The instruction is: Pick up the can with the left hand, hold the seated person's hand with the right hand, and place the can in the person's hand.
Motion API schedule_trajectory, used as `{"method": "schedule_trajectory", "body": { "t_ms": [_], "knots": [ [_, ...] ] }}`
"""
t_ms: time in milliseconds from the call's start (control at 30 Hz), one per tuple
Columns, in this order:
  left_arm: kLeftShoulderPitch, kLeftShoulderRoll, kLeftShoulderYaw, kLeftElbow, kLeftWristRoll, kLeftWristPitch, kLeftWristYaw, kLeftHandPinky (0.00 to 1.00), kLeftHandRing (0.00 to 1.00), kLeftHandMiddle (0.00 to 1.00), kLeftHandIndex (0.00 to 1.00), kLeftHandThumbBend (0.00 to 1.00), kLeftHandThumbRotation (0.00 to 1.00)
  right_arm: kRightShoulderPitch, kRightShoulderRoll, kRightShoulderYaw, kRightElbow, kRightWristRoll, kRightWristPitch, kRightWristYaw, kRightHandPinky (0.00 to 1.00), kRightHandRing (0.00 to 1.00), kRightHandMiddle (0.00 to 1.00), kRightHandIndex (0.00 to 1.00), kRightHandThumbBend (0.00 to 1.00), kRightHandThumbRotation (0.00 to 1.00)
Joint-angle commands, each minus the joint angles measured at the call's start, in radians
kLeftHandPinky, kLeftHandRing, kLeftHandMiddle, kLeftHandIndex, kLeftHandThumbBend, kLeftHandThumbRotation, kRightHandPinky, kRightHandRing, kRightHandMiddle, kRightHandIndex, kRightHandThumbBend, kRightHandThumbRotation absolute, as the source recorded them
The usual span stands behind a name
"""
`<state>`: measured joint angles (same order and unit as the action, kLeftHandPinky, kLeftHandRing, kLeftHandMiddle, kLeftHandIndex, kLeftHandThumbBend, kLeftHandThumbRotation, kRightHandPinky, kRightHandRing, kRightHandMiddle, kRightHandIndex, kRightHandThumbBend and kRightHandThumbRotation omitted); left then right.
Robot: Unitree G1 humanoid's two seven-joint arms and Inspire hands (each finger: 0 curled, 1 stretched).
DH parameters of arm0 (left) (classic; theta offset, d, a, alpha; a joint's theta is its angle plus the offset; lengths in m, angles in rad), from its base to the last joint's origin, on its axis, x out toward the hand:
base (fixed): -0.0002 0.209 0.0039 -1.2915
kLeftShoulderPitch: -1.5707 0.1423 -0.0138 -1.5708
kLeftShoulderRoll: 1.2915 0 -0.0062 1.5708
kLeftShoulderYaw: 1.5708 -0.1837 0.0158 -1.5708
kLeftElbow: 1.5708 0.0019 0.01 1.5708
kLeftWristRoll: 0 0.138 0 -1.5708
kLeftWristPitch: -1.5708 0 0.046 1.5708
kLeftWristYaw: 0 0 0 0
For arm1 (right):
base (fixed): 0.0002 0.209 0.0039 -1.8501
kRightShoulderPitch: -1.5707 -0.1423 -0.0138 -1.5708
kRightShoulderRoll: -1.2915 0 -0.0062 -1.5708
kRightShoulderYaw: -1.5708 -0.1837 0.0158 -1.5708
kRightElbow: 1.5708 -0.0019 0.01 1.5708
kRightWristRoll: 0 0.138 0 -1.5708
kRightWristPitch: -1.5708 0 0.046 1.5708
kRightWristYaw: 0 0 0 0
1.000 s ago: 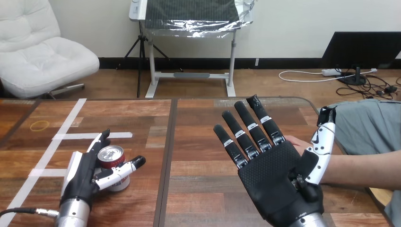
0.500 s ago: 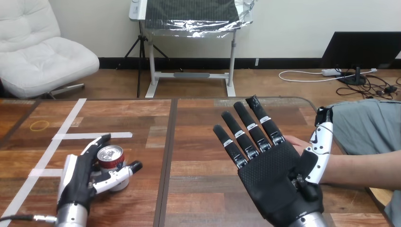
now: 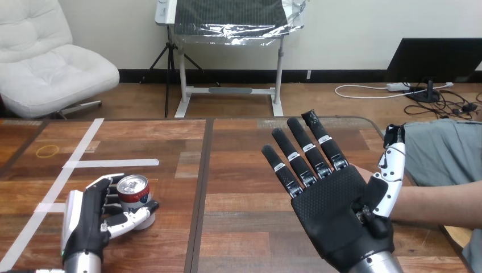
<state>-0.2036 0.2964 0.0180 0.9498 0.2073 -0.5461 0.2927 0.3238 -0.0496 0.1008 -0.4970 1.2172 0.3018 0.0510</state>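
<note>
Can [image 3: 134, 192] was half-wrapped by curled fingers of the left hand [image 3: 85, 223], might tip on lift; right hand [image 3: 336, 219] had fingers spread.

- Pale wall [image 3: 364, 34] with a black skirting along its foot.
- Wooden floor [image 3: 318, 102].
- White padded chair [image 3: 51, 68], far left.
- White-framed stand [image 3: 278, 74] bearing a black panel edged in silver foil [image 3: 230, 14].
- Dark screen [image 3: 435, 60] on the floor, right, near a white power strip [image 3: 398, 86].
- Dark wooden counter [image 3: 227, 170] marked with white tape [image 3: 85, 143].

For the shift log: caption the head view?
Left hand curled round the upright red can on the table; right hand open, palm toward the camera, by the person's forearm.
</note>
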Motion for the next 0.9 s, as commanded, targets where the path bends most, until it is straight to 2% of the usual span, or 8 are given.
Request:
{"method": "schedule_trajectory", "body": {
  "t_ms": [0, 433, 867],
  "knots": [
    [-0.057, -0.002, -0.007, 0.029, 0.02, -0.054, 0.033, 0.44, 0.47, 0.5, 0.56, 0.66, 0.0, -0.062, 0.039, -0.023, 0.0, 0.019, 0.002, 0.029, 1.0, 1.0, 1.0, 1.0, 0.55, 1.0],
    [-0.073, -0.003, -0.018, 0.077, 0.054, -0.087, 0.092, 0.44, 0.46, 0.5, 0.55, 0.64, 0.0, -0.063, 0.037, -0.039, 0.002, 0.026, 0.013, 0.032, 1.0, 1.0, 1.0, 1.0, 0.53, 0.99],
    [-0.078, -0.006, -0.022, 0.084, 0.072, -0.09, 0.124, 0.44, 0.47, 0.51, 0.55, 0.64, 0.0, -0.065, 0.037, -0.053, 0.005, 0.02, 0.023, 0.039, 1.0, 1.0, 0.98, 0.99, 0.51, 0.96]
  ]
}}
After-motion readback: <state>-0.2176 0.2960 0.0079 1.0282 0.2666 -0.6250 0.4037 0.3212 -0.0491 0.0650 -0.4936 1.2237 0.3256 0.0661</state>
